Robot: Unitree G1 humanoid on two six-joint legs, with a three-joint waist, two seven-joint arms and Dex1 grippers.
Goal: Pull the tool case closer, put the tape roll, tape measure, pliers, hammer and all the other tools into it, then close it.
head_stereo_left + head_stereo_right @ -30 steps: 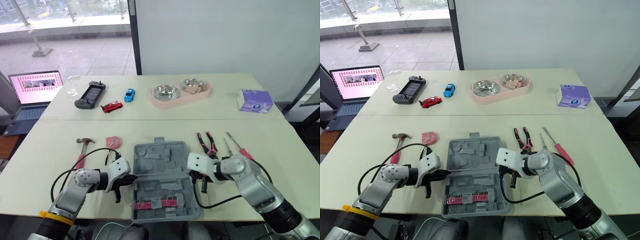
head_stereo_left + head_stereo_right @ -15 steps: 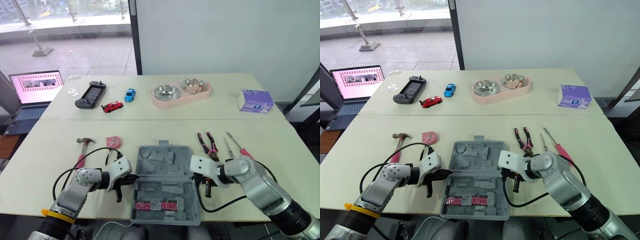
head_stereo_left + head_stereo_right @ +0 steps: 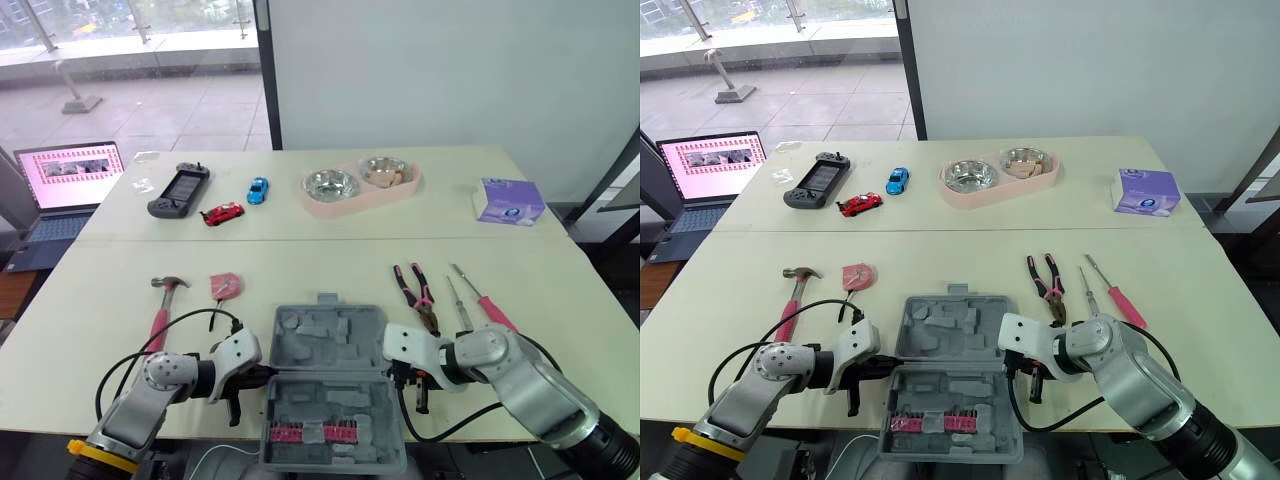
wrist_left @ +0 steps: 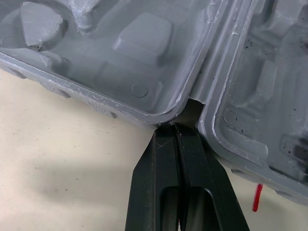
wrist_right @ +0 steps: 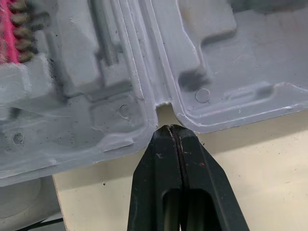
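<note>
The grey tool case (image 3: 330, 345) lies open at the table's front edge, its near half holding pink bits and reaching past the edge. My left gripper (image 3: 262, 373) is shut, its tips pressed into the hinge notch on the case's left side (image 4: 175, 129). On the right side my right gripper (image 3: 393, 369) is shut too, tips against the matching notch (image 5: 169, 129). Left of the case lie a pink-handled hammer (image 3: 163, 305) and a pink tape measure (image 3: 226, 286). To its right are pliers (image 3: 415, 292) and two screwdrivers (image 3: 458, 300), (image 3: 487, 304).
On the far table stand a game controller (image 3: 179, 190), a red toy car (image 3: 223, 213), a blue toy car (image 3: 258, 189), a pink double bowl tray (image 3: 330, 207) and a purple box (image 3: 509, 202). An open laptop (image 3: 58, 178) sits off the left.
The case has slid toward me with both shut grippers at its hinge notches; its near half now overhangs the front edge. The other tools have not moved.
</note>
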